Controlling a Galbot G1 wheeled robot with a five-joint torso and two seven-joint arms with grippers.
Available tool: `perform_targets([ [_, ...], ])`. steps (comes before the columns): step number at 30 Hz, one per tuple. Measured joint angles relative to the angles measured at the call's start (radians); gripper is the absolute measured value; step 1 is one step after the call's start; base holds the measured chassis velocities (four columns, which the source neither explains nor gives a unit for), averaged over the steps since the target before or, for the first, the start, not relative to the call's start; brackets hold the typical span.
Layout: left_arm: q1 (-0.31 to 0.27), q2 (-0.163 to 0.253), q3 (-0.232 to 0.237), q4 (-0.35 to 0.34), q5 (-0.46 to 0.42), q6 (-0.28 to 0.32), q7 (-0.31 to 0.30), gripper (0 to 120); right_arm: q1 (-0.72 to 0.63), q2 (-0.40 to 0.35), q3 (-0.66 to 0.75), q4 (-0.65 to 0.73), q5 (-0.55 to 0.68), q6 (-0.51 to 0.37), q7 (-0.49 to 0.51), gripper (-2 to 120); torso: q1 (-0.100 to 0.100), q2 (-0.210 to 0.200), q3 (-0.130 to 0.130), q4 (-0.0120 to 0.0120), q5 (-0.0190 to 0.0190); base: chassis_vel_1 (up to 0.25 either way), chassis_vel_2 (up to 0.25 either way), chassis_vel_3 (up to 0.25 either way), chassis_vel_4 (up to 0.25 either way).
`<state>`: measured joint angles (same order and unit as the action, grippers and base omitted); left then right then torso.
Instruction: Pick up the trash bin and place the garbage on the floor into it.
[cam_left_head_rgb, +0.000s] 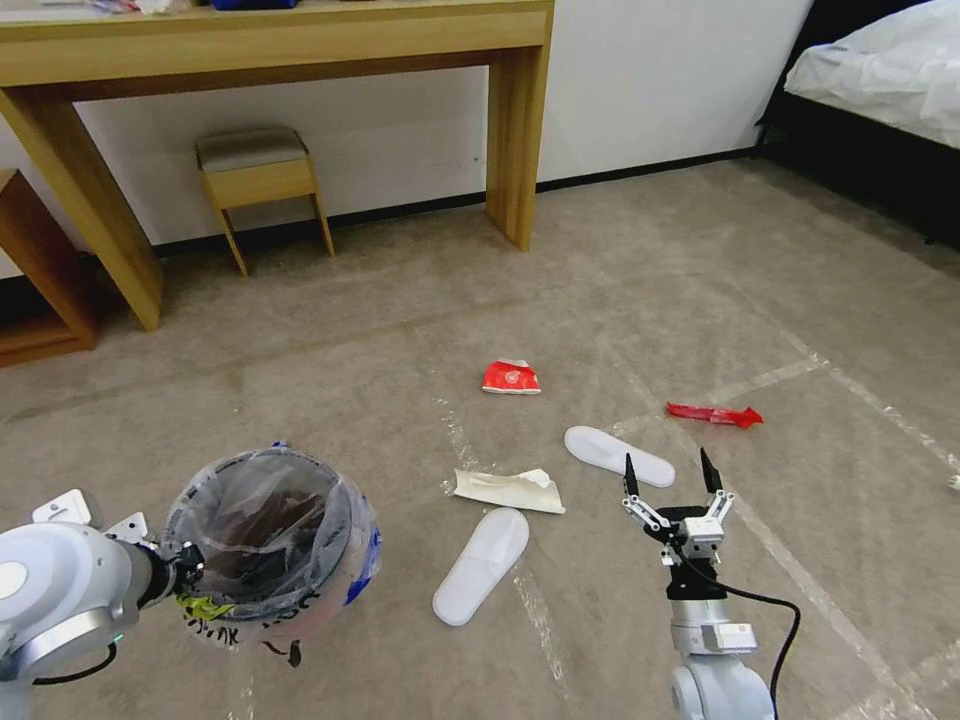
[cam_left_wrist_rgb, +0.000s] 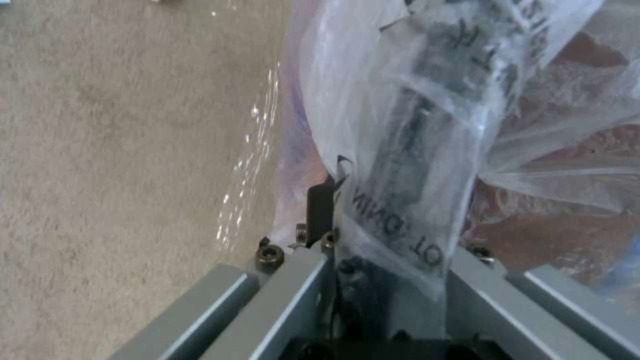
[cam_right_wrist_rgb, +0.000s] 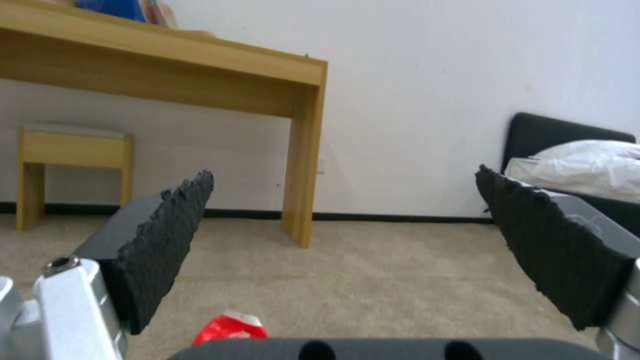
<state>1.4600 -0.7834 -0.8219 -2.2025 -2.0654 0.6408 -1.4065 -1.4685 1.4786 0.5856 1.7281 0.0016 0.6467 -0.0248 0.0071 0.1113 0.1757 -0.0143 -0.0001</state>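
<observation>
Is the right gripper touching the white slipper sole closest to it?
Apart. In the head view the right gripper is open and raised, with its left fingertip only overlapping the slipper sole in view.

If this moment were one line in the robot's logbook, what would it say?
left gripper: shut on trash bin rim, bin held | right gripper: open, empty, above floor | garbage: lying on floor

trash bin (cam_left_head_rgb: 270, 545): bag-lined, upright | garbage: 2 white soles (cam_left_head_rgb: 480, 565), beige paper (cam_left_head_rgb: 507, 490), red carton (cam_left_head_rgb: 511, 377) on floor (cam_left_head_rgb: 400, 330)
</observation>
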Motion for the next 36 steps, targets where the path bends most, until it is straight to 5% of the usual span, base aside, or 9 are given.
perform_targets([
  [11, -0.007, 0.005, -0.003, 0.004, -0.008, -0.004, -0.004, 0, 0.017, -0.039, -0.005, 0.015, 0.011, -0.024, 0.028, 100, 0.000, 0.000, 0.000, 0.0001, 0.0000, -0.014, 0.017, 0.012, -0.015],
  [23, -0.047, 0.020, 0.025, 0.031, -0.017, -0.005, 0.002, 0, 0.070, -0.191, -0.098, 0.038, 0.143, -0.152, 0.024, 100, 0.000, 0.000, 0.000, -0.0002, 0.0001, 0.000, 0.000, 0.000, 0.000],
  [25, -0.039, 0.016, 0.018, 0.031, -0.016, -0.005, 0.003, 0, 0.136, -0.355, -0.221, 0.030, 0.346, -0.264, 0.042, 100, 0.000, 0.000, 0.000, 0.0003, 0.0000, 0.000, 0.000, 0.000, 0.000],
  [28, -0.035, 0.011, 0.016, 0.024, -0.014, -0.007, 0.003, 0, 0.190, -0.452, -0.326, 0.023, 0.493, -0.329, 0.062, 100, 0.000, 0.000, 0.000, 0.0002, 0.0001, 0.000, 0.000, 0.000, 0.000],
  [36, -0.026, 0.005, 0.018, 0.022, 0.003, -0.012, 0.001, 0, 0.390, -0.544, -0.618, 0.067, 0.849, -0.512, 0.193, 100, 0.000, 0.000, 0.000, 0.0002, 0.0000, 0.000, 0.000, 0.000, 0.000],
])
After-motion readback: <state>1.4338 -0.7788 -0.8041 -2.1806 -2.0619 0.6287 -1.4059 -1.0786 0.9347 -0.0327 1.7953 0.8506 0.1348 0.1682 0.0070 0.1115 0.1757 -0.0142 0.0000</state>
